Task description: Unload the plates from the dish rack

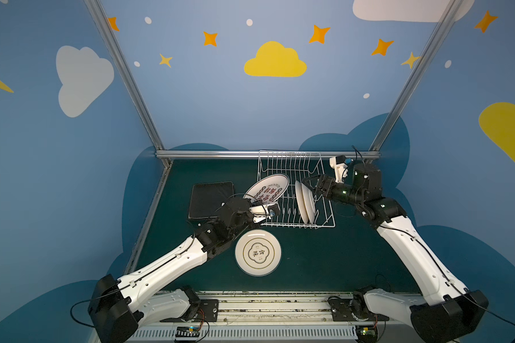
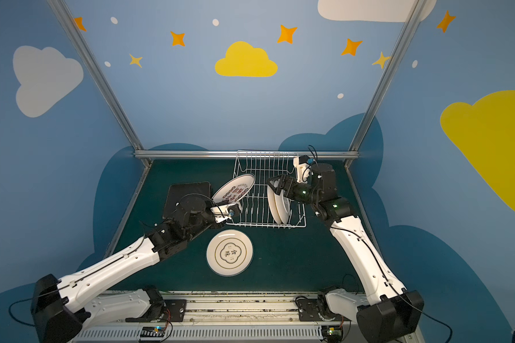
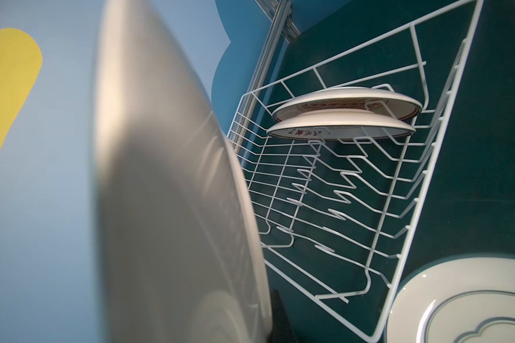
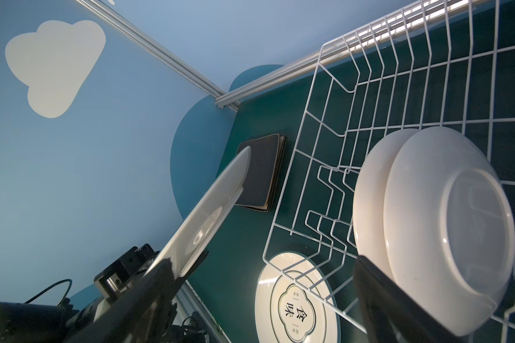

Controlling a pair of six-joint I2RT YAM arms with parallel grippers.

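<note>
Underneath everything, dark green table (image 1: 324, 261), closed in by blue walls with painted clouds. At its far middle, against the metal back rail, white wire dish rack (image 1: 292, 175), most prongs bare. Left of the rack, flat on the table, stack of black square plates (image 1: 211, 199), its near corner hidden behind the left arm in both top views. Just in front of the rack, face up, round cream plate with dark clover-shaped emblem (image 1: 257, 252). Over the rack's left wall, tilted, round white plate with red print (image 1: 268, 190), lower rim clamped in the left gripper (image 1: 254, 205). In the rack's right end, on edge between prongs, two round white plates with plain backs (image 1: 305, 205), touching each other. At their top rims, right gripper (image 1: 308, 186), jaws spread wide, holding nothing. Contact with the rims unclear.
</note>
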